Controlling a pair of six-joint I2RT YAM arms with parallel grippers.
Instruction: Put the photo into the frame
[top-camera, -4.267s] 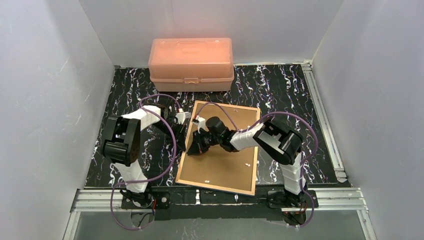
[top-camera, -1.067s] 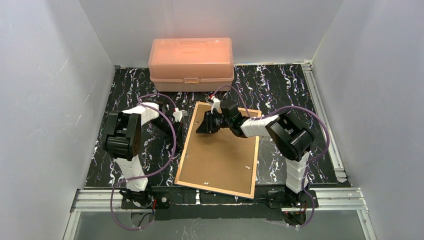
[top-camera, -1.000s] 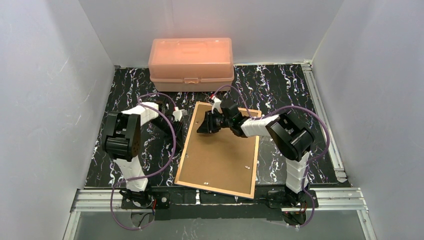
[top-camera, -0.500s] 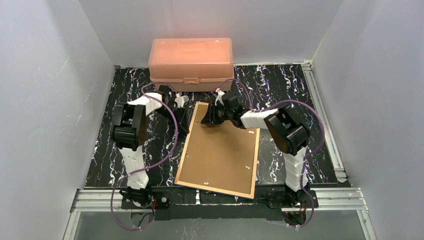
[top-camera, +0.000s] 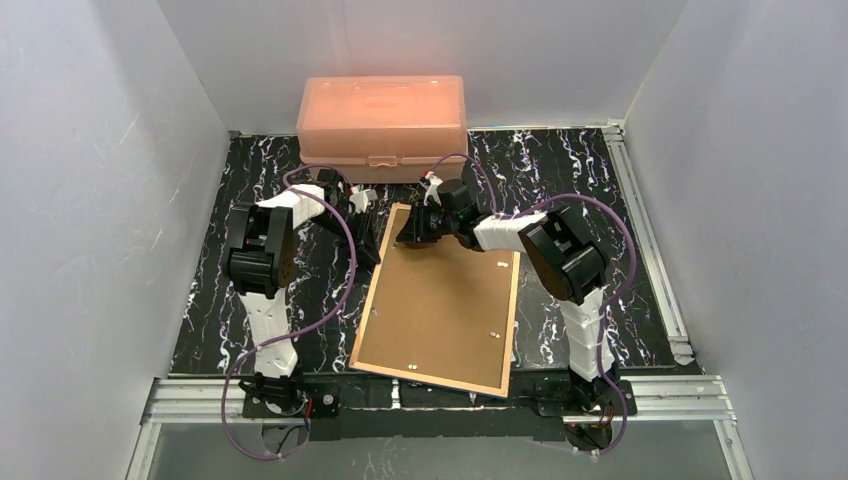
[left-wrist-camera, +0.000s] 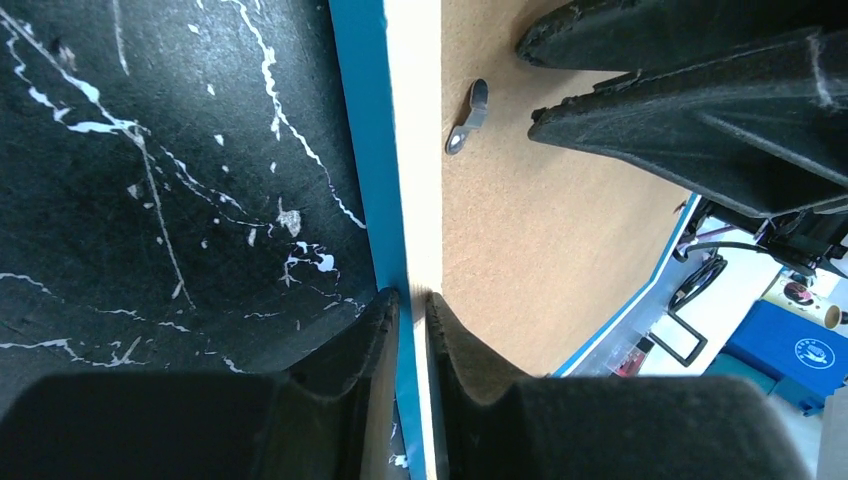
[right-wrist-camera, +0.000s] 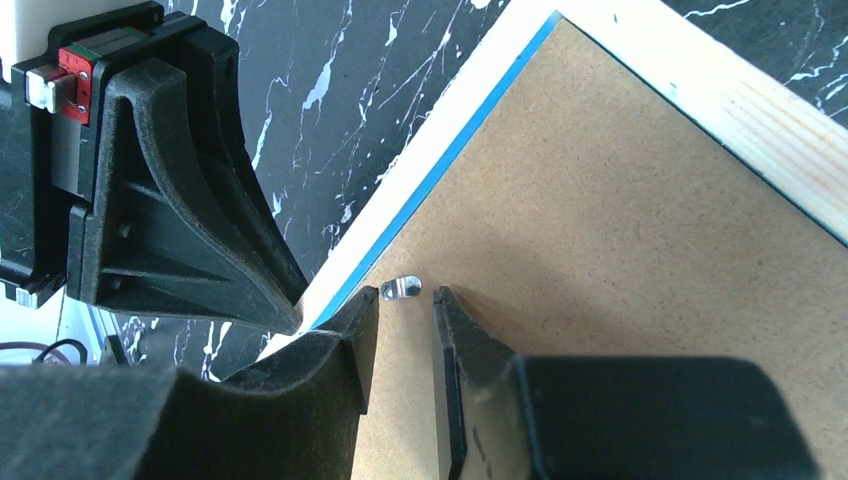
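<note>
Frame, near end: the frame (top-camera: 440, 310) lies back-up on the desk (top-camera: 560, 160), its near edge close to the arm bases and its far left corner between the two arms.
Just changed: both arms have travelled up the frame's left side. The right arm (top-camera: 555, 255) was over the middle of that side a few seconds ago and now reaches the far left corner. The left arm (top-camera: 265, 250) has followed along the outside of the edge.
Left jaws: pinching the frame's left edge near that corner, with one finger on the blue front side and the other on the backing side. The edge may be slightly raised there, but I cannot be sure.
Right jaws: a narrow gap, holding nothing. The tips are low over the backing, either side of a small metal clip (right-wrist-camera: 401, 288) just inside the corner.
Meaning for the task: this looks like work on the backing's clips, with the left arm steadying the frame. The back is probably not yet free, so the photo cannot go in yet.
Photo: in none of the views, so I cannot tell where it is.
Frame's look: thin and flat, with matte brown board inside a pale wooden rim. A bright blue strip shows along the edge.
Far end: a shut pink box (top-camera: 382, 115) stands by the back wall, apart from the frame.
</note>
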